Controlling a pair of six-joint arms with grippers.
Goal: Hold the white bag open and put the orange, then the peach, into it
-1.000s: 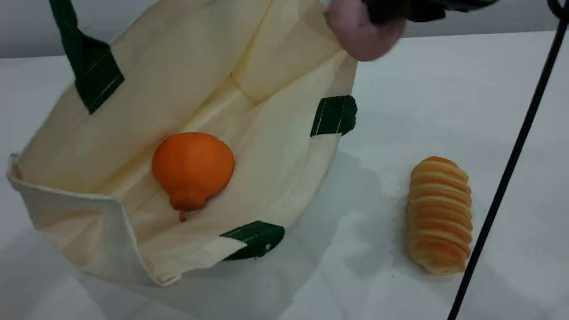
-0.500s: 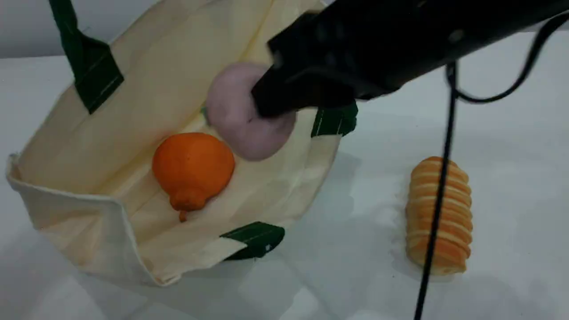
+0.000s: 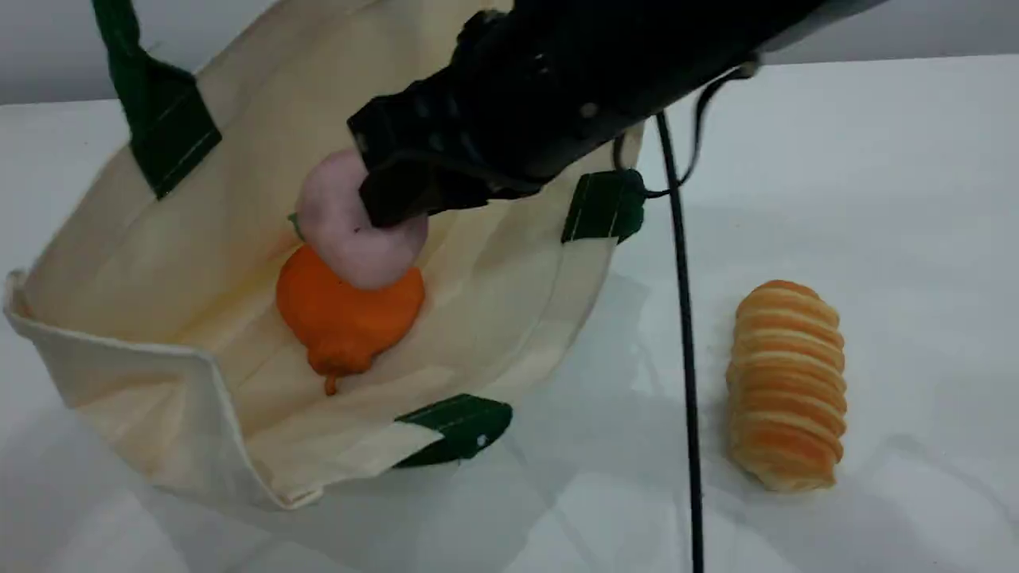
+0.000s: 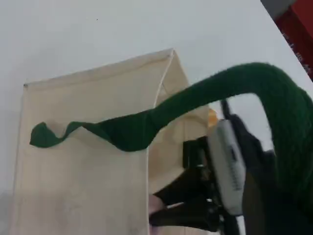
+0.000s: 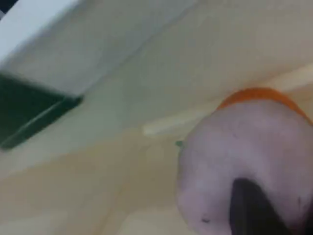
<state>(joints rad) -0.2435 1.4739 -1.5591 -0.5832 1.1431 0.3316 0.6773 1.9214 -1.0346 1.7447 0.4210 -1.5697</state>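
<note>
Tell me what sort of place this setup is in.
Probably a lab or test bench rather than a home or shop: a bare white table, a plain grey wall behind it, and a black robot arm with a dangling cable. The props look staged: a white bag, an orange, a peach, a bread loaf.

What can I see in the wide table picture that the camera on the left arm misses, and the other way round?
Only the scene view: the orange lying in the bag, the bread loaf on the table. Only the left wrist view: the upper part of the green handle lifted above the bag. Both: the white bag, the right gripper holding the peach inside it.
</note>
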